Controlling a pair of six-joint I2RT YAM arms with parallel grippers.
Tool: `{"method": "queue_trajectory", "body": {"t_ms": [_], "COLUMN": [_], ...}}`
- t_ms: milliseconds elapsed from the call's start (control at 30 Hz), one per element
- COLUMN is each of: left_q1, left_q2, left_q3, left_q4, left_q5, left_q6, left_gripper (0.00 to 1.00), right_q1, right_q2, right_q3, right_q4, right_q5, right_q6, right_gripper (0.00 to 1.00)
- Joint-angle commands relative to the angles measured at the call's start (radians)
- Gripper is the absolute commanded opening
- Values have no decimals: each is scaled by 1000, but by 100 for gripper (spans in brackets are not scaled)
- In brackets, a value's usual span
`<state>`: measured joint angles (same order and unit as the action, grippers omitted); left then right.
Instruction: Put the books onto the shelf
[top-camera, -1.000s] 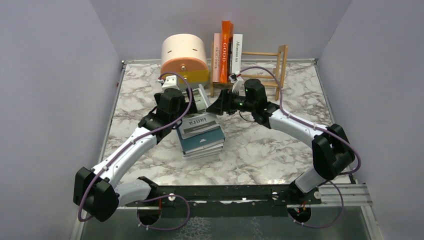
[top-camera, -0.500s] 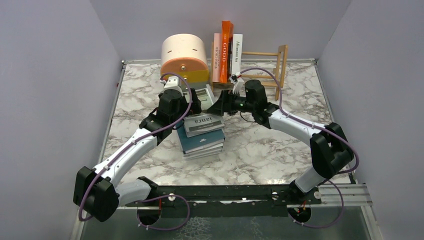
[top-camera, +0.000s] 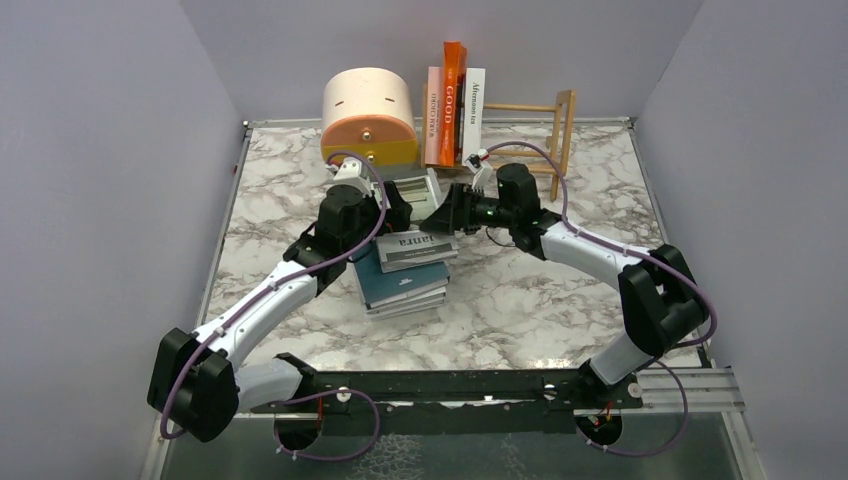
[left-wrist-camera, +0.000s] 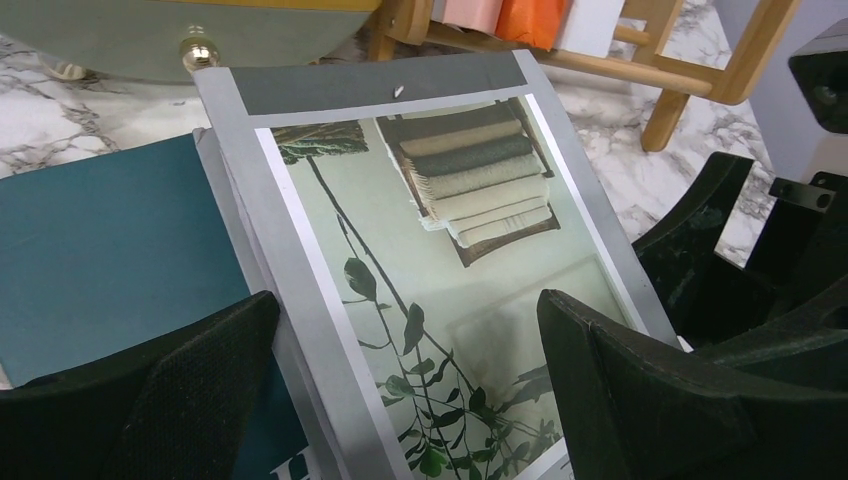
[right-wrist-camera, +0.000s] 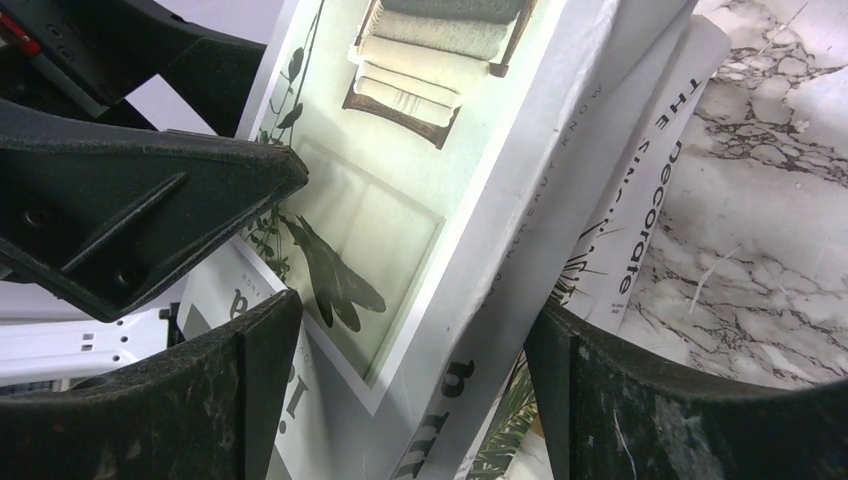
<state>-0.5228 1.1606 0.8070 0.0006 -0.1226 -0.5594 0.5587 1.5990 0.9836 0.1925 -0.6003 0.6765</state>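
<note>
Two pincers: both meet at one book above a stack in the middle of the tabletop (top-camera: 560, 290).
Left pincer (left-wrist-camera: 408, 305): spread as wide as it goes. Its fingers (left-wrist-camera: 170, 400) frame the cover of the plant book (left-wrist-camera: 430, 250). Nothing is clamped, and whether the tips touch the cover cannot be told.
Right pincer (right-wrist-camera: 415, 305): jaws well apart, astride the white spine edge of the same book. One finger is over the cover and the other is on the back side. The gap is wider than the book is thick, and no grip shows.
Plant book: grey-bordered cover with a green plant, tilted, its far edge toward the shelf (top-camera: 545, 125) and its near part over the stack.
Stack (top-camera: 405, 285): books lying flat, with a teal book on top. A white "Decorate" spine (right-wrist-camera: 640, 230) shows beside the plant book.
Shelf: light-wood rack at the back of the tabletop, just beyond the pincers. Three upright books (top-camera: 452, 100), pink, orange and white, stand at its left end.
Drawer box (top-camera: 368, 115): round, cream, orange and yellow, just left of the shelf.
</note>
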Motion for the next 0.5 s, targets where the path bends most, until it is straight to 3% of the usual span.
{"method": "queue_trajectory", "body": {"t_ms": [0,467], "left_q1": [-5,-64], "left_q2": [15,128], "left_q3": [-25,24], "left_q4": [121,222], "left_q5": [92,118], "left_q6": [-19,-37], "left_gripper": [99,99], "right_q1": [-3,-32], "right_q2": [-20,-92], "right_q3": [-13,-37], "right_q4": [74,63], "right_q5": [-67,-52], "right_q6": [22,22], "right_gripper": [77,67]}}
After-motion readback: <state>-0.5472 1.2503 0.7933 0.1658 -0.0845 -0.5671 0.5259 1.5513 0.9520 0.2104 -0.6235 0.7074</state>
